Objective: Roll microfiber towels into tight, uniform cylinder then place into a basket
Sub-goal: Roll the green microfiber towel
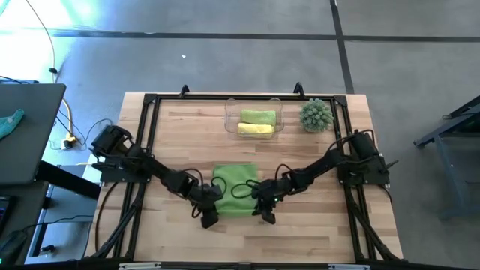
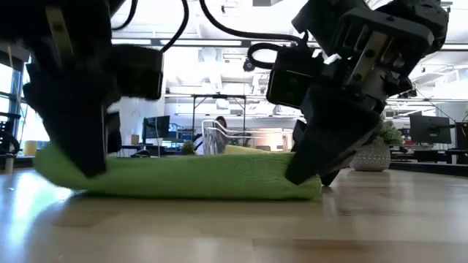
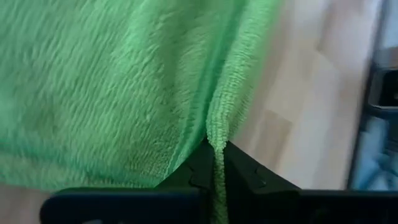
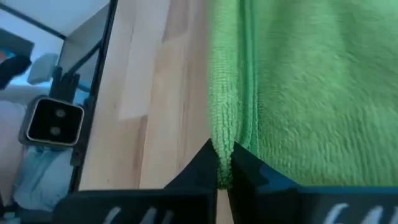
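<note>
Pinching green towel [image 1: 234, 187] at lower centre: left gripper [image 1: 209, 217] and right gripper [image 1: 266, 215] both clamping its near edge.

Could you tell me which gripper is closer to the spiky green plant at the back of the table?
Right. The right gripper pinches the green towel at its near right corner, on the plant's side; the left gripper pinches the near left corner, farther away.

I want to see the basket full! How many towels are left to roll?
Two rolls, one green and one yellow, already lie in the basket. The left end effector and right end effector each pinch the last green towel. It needs rolling, then placing.
</note>
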